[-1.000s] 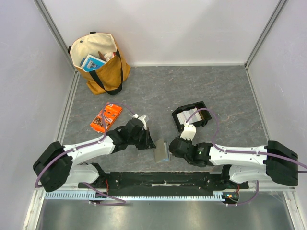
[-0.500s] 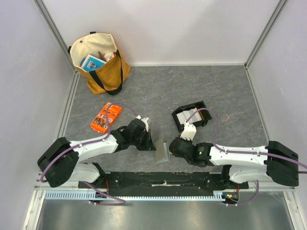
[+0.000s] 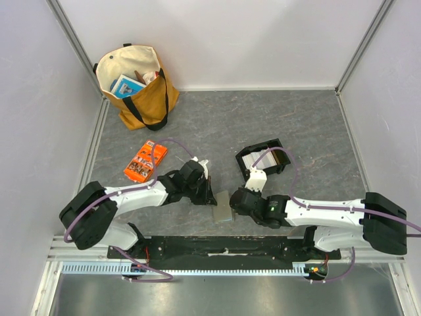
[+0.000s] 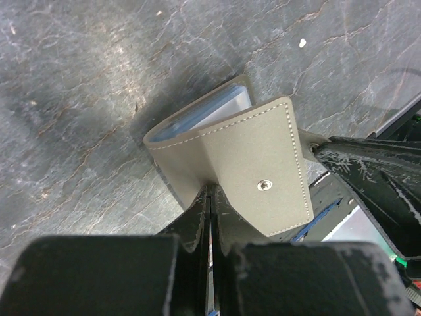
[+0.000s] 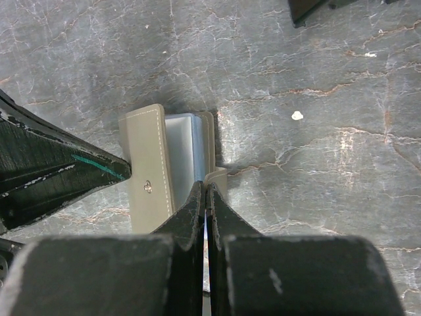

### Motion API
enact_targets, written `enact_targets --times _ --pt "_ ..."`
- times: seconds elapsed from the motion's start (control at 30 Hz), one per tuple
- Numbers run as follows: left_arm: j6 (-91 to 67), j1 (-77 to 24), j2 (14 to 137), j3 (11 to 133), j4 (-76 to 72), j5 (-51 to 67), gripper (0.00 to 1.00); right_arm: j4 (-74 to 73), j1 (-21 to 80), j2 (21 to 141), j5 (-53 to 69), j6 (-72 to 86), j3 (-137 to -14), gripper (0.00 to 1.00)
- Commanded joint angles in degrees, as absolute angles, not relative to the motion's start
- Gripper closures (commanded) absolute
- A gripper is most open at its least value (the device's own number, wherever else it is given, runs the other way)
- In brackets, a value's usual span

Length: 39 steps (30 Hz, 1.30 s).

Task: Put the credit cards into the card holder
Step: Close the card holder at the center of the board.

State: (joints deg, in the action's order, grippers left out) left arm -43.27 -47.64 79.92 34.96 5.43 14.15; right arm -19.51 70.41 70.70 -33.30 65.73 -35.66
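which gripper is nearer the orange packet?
Left. The left gripper is shut against the card holder at its edge toward the orange packet; the right gripper is shut on the opposite edge, farther away.

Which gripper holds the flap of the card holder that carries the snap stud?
Neither: the left gripper only presses its shut tips against the flap with the stud. The right gripper pinches the small tab on the other cover, beside the pale sleeves.

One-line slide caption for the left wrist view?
Left gripper shut against the olive card holder at its studded flap, pale inner layers showing.
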Motion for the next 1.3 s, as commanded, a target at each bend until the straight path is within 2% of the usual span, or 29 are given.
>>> enact_targets --times 0.0,0.47,0.67,0.9,1.03,1.07,1.13,1.17,1.27 --pt "-40.43 -47.73 81.65 37.53 3.34 16.34 0.98 -19.25 70.75 71.28 -34.37 65.13 -38.23 1.00" --pt "-39.90 -48.43 85.96 36.30 1.85 16.88 0.98 -18.02 70.75 71.54 -32.70 63.47 -38.23 1.00" --pt "-39.81 -48.87 87.10 36.04 1.93 16.70 0.98 -13.89 70.75 76.46 -26.90 59.51 -39.90 0.99" --pt "-40.87 -49.22 86.75 34.98 1.14 15.38 0.98 -12.12 70.75 80.59 -26.72 59.94 -42.45 0.97" --pt "-41.57 -49.22 86.84 34.80 0.35 15.38 0.98 -14.58 70.66 80.43 -26.54 60.38 -43.06 0.87" --pt "-41.83 -49.22 87.01 34.63 0.26 15.21 0.98 -15.11 70.58 79.11 -27.50 60.47 -42.72 0.83" --pt "-42.10 -49.22 86.84 33.75 -1.56 15.47 0.98 -15.21 69.88 75.26 -27.77 58.64 -42.28 0.64" --pt "-42.19 -49.31 86.66 33.49 -1.67 15.29 0.98 -15.12 69.53 73.41 -28.03 57.58 -42.28 0.57" --pt "-43.15 -49.22 85.96 32.70 -1.67 14.94 0.98 -16.69 68.21 67.69 -28.29 54.76 -43.59 0.52"
